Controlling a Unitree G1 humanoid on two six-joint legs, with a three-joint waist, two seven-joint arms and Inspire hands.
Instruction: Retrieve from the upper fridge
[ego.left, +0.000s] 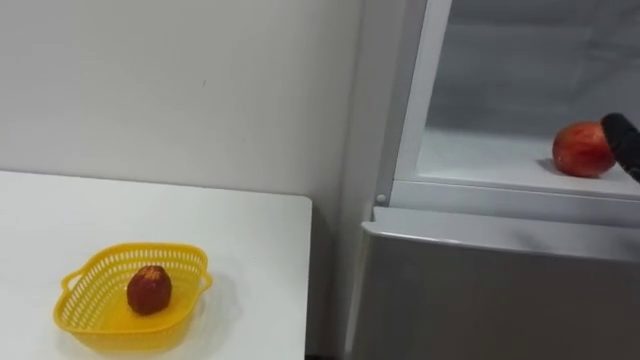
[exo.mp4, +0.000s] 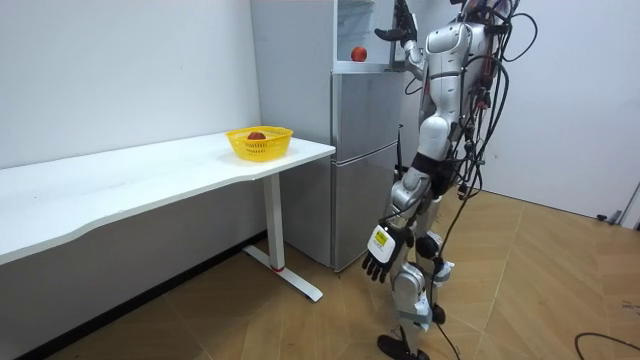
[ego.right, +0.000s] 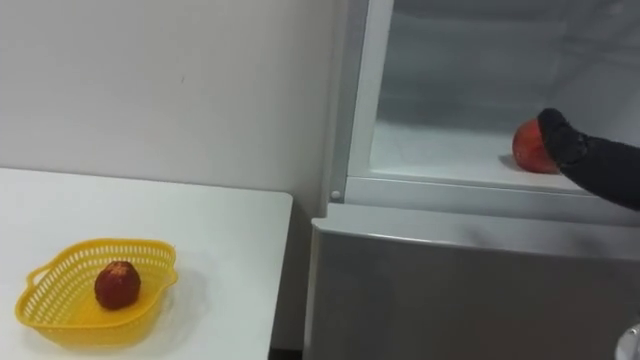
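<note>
A red apple lies on the white shelf of the open upper fridge compartment, also seen as the apple and as the apple. My right hand comes in from the right. Its dark fingers are stretched out in front of the apple's right side and are not curled round it. In the room view the right hand is raised at the compartment. My left hand hangs relaxed beside my leg.
A yellow basket holding a dark red fruit sits on the white table left of the fridge. The lower fridge door is closed. I stand right in front of the fridge.
</note>
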